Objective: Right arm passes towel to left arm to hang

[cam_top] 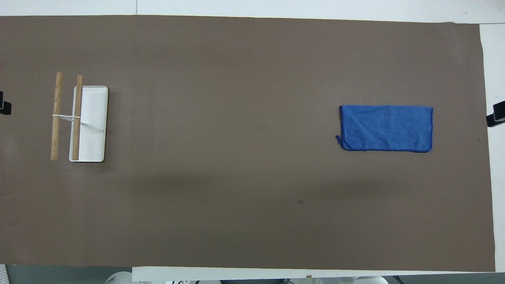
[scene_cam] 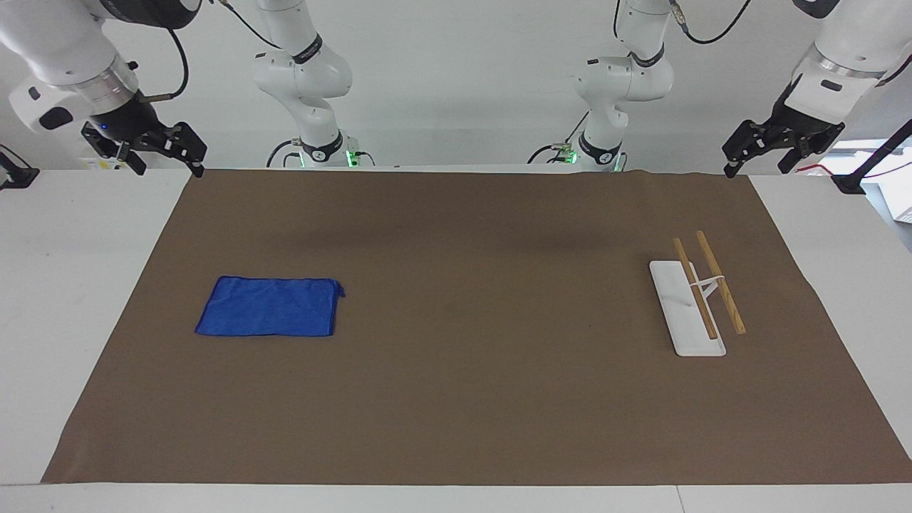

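Towel (scene_cam: 269, 306) (cam_top: 386, 128) lying flat on brown mat (scene_cam: 456, 399) (cam_top: 236, 177), toward right arm's end of desk (scene_cam: 78, 285), well apart from right tool (scene_cam: 146, 146), hanging raised by middle of mat's short side, fingers spread, gripping nothing. Left tool (scene_cam: 780, 146) waiting raised by middle of matching side at left arm's end, fingers spread, likewise empty. Rack (scene_cam: 695, 299) (cam_top: 81, 120) standing toward left arm's end, wide bare mat lying between rack and towel. Towel's long axis running along desk length, pointing toward rack; rack rods running crosswise to it.
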